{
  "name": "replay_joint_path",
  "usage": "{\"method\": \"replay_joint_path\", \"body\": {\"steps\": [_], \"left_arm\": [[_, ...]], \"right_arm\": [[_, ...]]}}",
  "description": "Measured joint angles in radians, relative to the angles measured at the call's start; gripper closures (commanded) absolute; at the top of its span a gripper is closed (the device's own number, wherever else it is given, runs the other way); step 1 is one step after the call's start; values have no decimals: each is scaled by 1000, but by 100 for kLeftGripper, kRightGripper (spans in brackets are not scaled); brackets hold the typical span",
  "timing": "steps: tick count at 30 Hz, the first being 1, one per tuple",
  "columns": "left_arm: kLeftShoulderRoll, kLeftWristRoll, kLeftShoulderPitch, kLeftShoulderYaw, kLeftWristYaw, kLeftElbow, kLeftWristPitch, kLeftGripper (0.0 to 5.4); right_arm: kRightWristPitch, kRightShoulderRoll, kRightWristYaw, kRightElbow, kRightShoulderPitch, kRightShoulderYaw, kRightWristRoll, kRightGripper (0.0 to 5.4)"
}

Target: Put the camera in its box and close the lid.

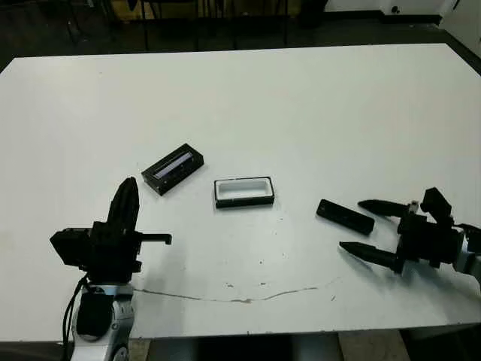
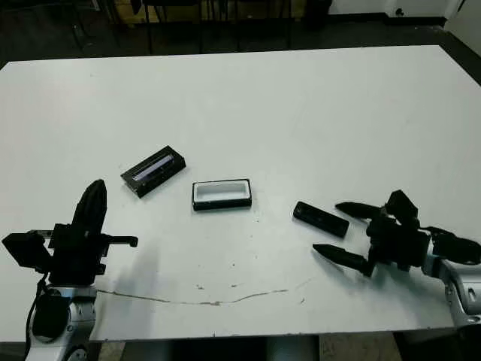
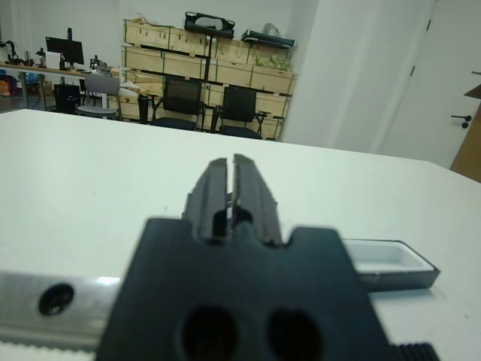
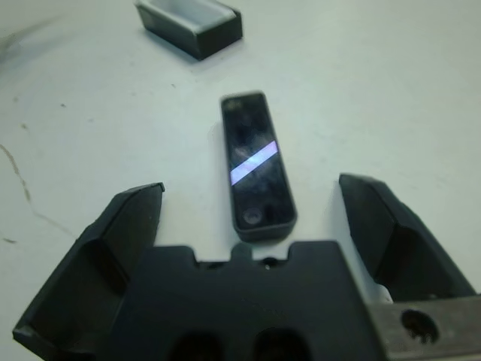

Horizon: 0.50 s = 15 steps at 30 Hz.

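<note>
White tabletop (image 1: 301, 105) filled the head views, marked near its front edge by a thin dark crack-like line (image 1: 225, 298). Near the table's middle lay the box (image 1: 243, 191), white lining up and uncovered. Just to its left, apart from it and angled, lay the lid (image 1: 173, 168), pale strip showing. To the box's right, closer to the front edge, the camera (image 1: 345, 216) lay flat on the table — clear of the box, not in it.

At the front right corner the right gripper (image 1: 364, 228) sat low over the table with its fingers spread wide, tips pointing at the camera's near end; in the right wrist view the camera (image 4: 257, 168) lay just ahead of the gap between the fingers (image 4: 128, 226), touched by neither. At the front left corner the left gripper (image 1: 128, 191) stood away from everything, its fingers (image 3: 223, 192) pressed together on nothing — the box's end (image 3: 391, 263) showed beyond it.
</note>
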Motion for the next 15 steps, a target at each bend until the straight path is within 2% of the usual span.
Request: {"method": "replay_joint_path", "body": {"steps": [2,5,9,15], "left_arm": [[0,0,0,0,0,0,0,540],[0,2,0,0,0,0,0,540],[-1,-1,1,-1,0,-1,1,540],[-1,8,2,-3,9,-2,1,540]], "right_arm": [[-2,0,-10,-2,0,3,-4,1],[2,6,-57,-37,16,4,-9,32],[-3,38,-132,-77,49,-4,-9,102],[-79,65,-152,-12,34,-15,-8,211]]}}
